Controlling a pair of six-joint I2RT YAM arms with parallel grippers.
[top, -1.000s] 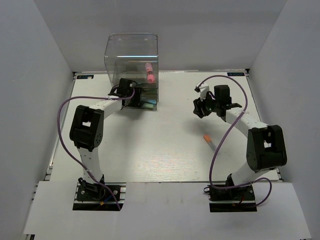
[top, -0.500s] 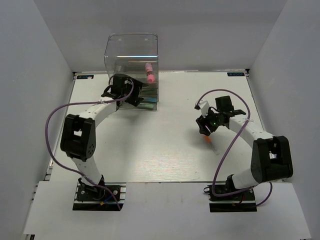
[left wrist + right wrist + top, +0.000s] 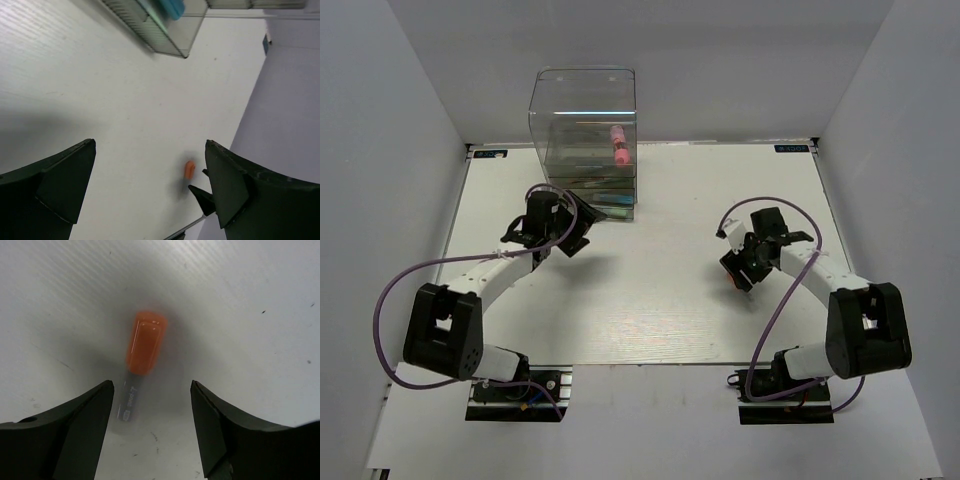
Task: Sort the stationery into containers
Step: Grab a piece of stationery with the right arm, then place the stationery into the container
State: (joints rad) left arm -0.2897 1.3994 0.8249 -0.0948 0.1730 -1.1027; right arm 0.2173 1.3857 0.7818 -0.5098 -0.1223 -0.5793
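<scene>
Right tool (image 3: 151, 385): released, its fingers on both sides of the orange-capped marker (image 3: 145, 342), not touching it.
Marker place: flat on the tabletop (image 3: 240, 300), right of the middle.
Left tool (image 3: 150, 145): released, empty.
Clear box (image 3: 582, 110): at the far edge, pink tube (image 3: 618, 145) inside.

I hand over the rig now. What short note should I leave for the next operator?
Left gripper: open, empty, above the table in front of the box.
Right gripper: open, over the orange-capped marker, one jaw on each side, not gripping.
Done: pink tube is in the box.
Left: grasp the marker and put it in the box. No other loose stationery is visible.
</scene>
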